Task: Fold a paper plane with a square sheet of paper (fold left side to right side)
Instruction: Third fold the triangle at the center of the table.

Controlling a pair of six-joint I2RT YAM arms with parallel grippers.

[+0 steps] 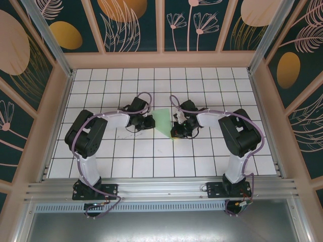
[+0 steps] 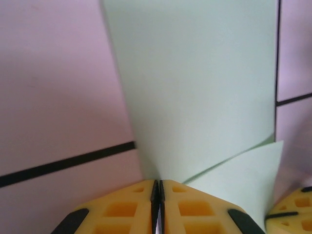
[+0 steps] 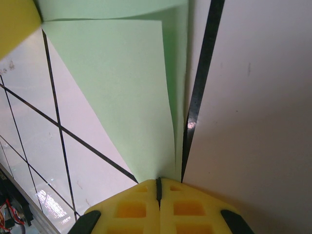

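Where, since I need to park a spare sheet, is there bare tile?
Free: the far tile rows below the back wall, and the near rows between the arm bases. Crowded: the centre, where the left end effector moves along the green paper and the right end effector pinches it.

legible text: none | square sheet of paper (image 1: pixel 162 122): plain, unmarked | tiles (image 1: pixel 151 151): unlabelled
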